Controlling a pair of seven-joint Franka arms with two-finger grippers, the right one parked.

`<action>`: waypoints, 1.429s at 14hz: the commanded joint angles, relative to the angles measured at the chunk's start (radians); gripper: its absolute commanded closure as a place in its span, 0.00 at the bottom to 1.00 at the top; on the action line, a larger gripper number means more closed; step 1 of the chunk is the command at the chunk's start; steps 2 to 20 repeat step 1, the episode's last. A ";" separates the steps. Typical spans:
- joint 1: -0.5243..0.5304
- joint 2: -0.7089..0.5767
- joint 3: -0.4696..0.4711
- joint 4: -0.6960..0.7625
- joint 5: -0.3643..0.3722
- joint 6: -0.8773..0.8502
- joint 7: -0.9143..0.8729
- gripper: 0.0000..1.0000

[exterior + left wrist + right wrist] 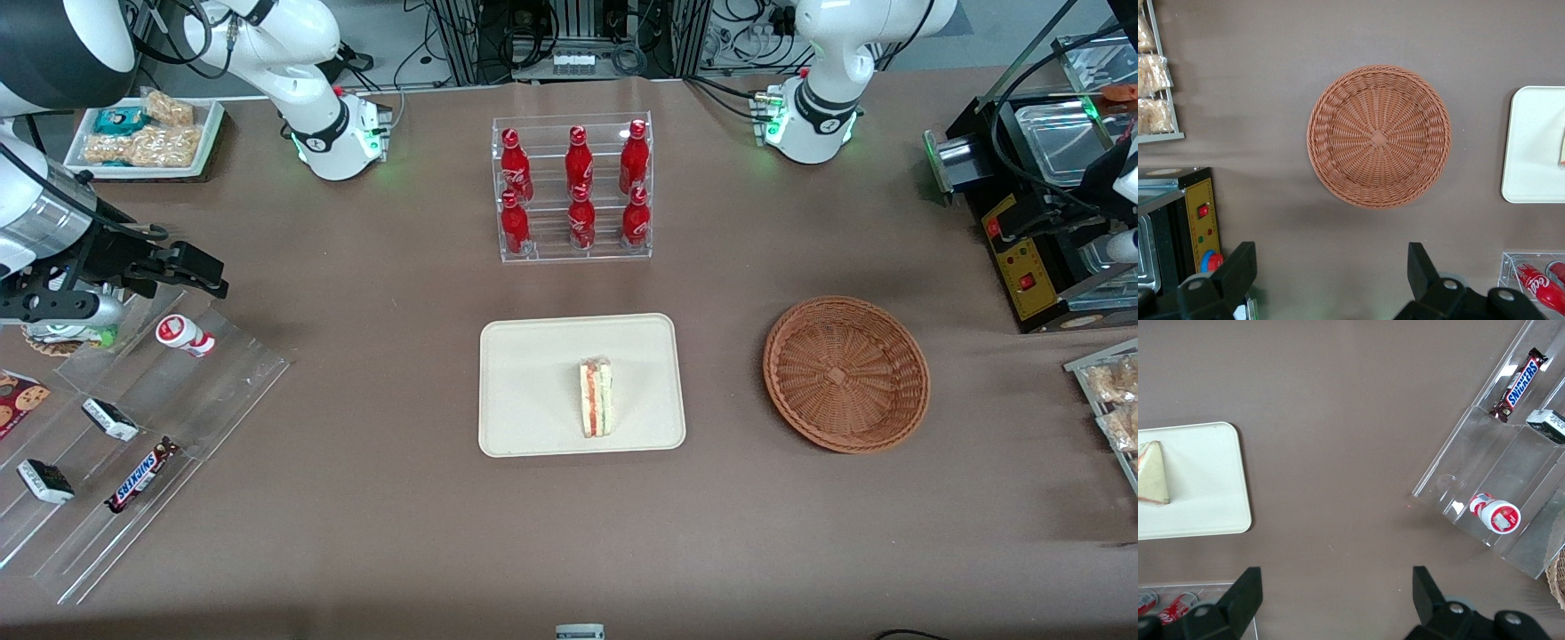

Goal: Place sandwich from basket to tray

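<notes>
The sandwich [596, 397], a white wedge with orange-red and green layers, stands on the cream tray [533, 391] in the middle of the table. The right wrist view also shows the sandwich [1153, 473] on the tray [1205, 487]. The brown wicker basket [845, 373] beside the tray, toward the working arm's end, holds nothing. My left gripper [1331, 260] hangs open and empty high above the bare table, apart from the basket [1378, 137] and farther from the front camera than it. Only the tray's edge [1531, 147] and a sliver of the sandwich [1562, 147] show from this wrist.
A clear rack of red cola bottles [573, 187] stands farther back than the tray. A black machine [1040, 222] and a rack of bagged snacks [1107, 400] sit at the working arm's end. An acrylic step display [133, 418] with snack bars lies toward the parked arm's end.
</notes>
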 commanded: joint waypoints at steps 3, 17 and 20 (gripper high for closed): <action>-0.003 0.017 -0.004 0.027 0.002 0.000 0.015 0.00; -0.003 0.017 -0.004 0.027 0.002 0.000 0.015 0.00; -0.003 0.017 -0.004 0.027 0.002 0.000 0.015 0.00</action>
